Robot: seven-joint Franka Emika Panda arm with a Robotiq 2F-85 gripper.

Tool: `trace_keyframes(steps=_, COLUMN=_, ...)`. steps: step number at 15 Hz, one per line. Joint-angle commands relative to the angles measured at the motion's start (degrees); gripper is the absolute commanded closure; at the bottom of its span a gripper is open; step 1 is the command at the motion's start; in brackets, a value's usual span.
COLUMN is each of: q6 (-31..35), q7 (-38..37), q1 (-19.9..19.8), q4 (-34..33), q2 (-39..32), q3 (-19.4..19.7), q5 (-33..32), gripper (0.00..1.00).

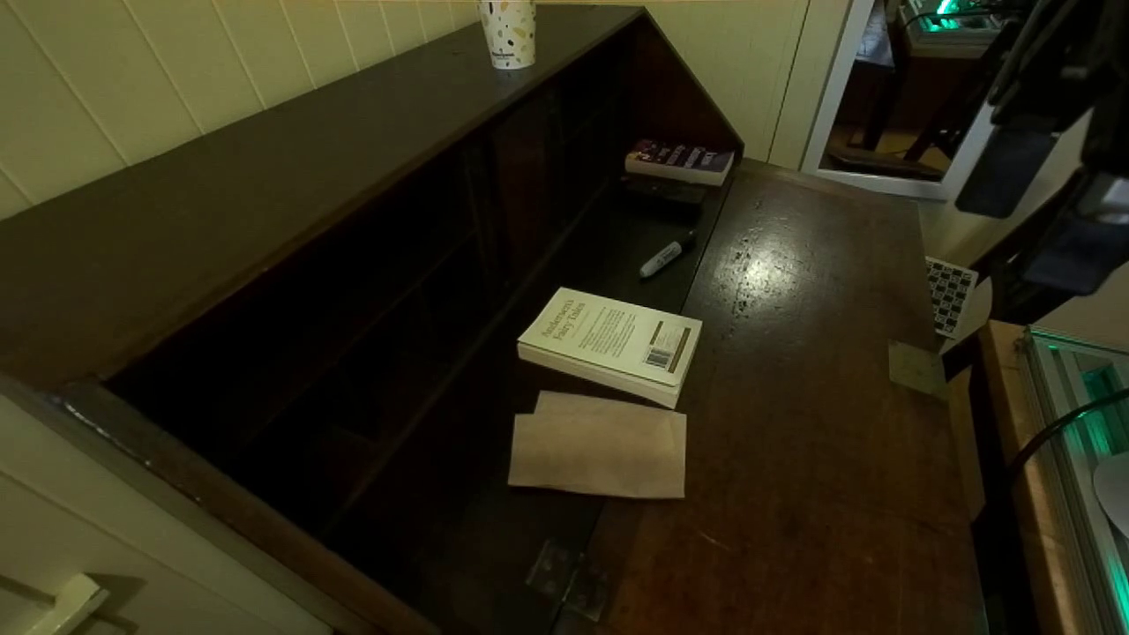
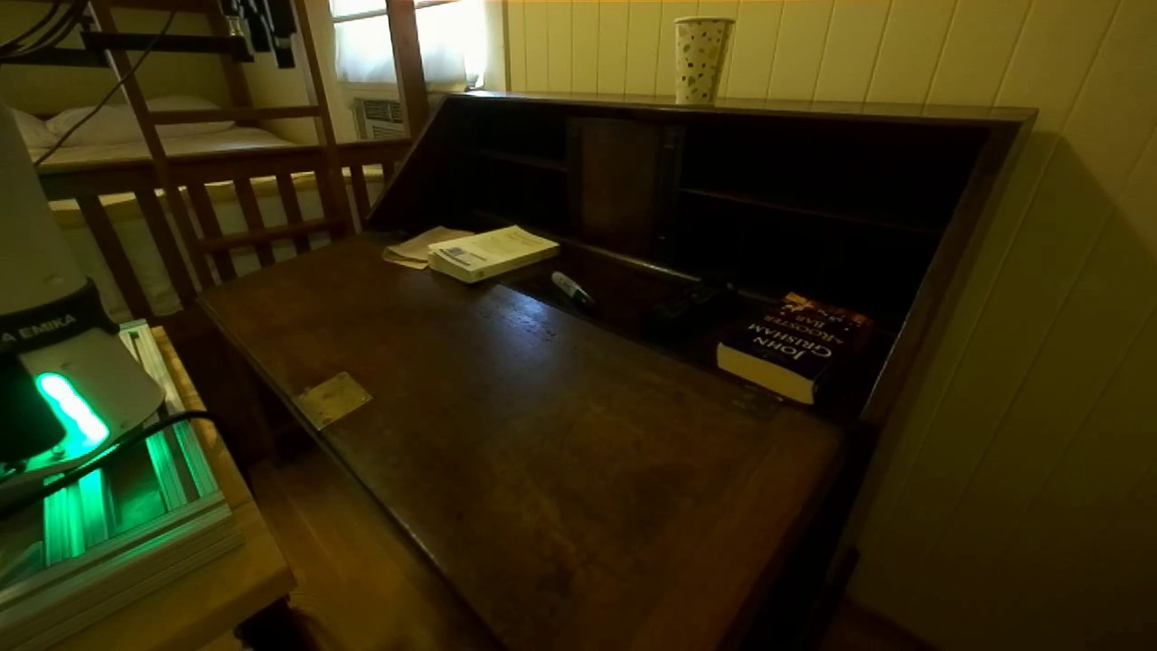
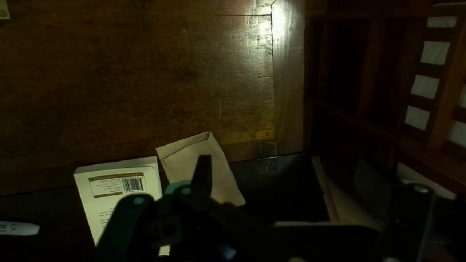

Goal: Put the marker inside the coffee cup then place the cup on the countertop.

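Note:
The marker [image 1: 663, 257], white-grey with a dark cap, lies on the dark inner strip of the desk; it also shows in an exterior view [image 2: 572, 291] and, partly cut off, at the left edge of the wrist view [image 3: 18, 228]. The coffee cup [image 1: 510, 35], white with speckles, stands upright on the raised ledge, also in an exterior view [image 2: 701, 59]; it is out of the wrist view. The countertop [image 1: 794, 423] is the glossy brown desk surface. My gripper [image 1: 1030, 234] is open and empty, high beside the desk, apart from marker and cup. Its fingers show in the wrist view [image 3: 289, 167].
A white book [image 1: 613, 344] lies between the marker and brown envelopes [image 1: 600, 450]. A dark book [image 2: 795, 344] lies at the other end of the inner strip, with a dark object [image 2: 691, 298] beside it. The raised ledge [image 1: 309, 150] overhangs dark cubbyholes.

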State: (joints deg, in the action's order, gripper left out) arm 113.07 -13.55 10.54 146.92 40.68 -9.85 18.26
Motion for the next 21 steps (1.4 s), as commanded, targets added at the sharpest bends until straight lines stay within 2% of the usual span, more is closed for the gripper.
trace_keyframes(steps=1, q6=0.44, q7=2.59, q1=-1.83, q4=0.19, q2=0.90, q3=0.79, q5=-2.54, gripper=0.00)
trace_keyframes(steps=4, q6=3.95, q7=7.62, q1=-3.78, q4=1.10, q2=0.87, q3=2.61, q5=-6.95, gripper=0.00)
trace_keyframes(steps=8, q6=9.34, q7=15.64, q1=-5.45, q4=2.06, q2=-0.32, q3=7.26, q5=-10.34, gripper=0.00)
trace_keyframes(steps=13, q6=15.71, q7=21.89, q1=-7.07, q4=3.86, q2=-2.86, q3=12.68, q5=-10.57, gripper=0.00)
trace_keyframes(steps=16, q6=19.63, q7=23.16, q1=-8.79, q4=4.50, q2=-5.16, q3=15.50, q5=-10.24, gripper=0.00)
trace_keyframes(steps=17, q6=16.99, q7=21.78, q1=-7.80, q4=4.06, q2=-3.62, q3=14.24, q5=-9.69, gripper=0.00)
trace_keyframes(steps=21, q6=17.38, q7=22.00, q1=-7.98, q4=4.20, q2=-4.16, q3=14.31, q5=-9.71, gripper=0.00)
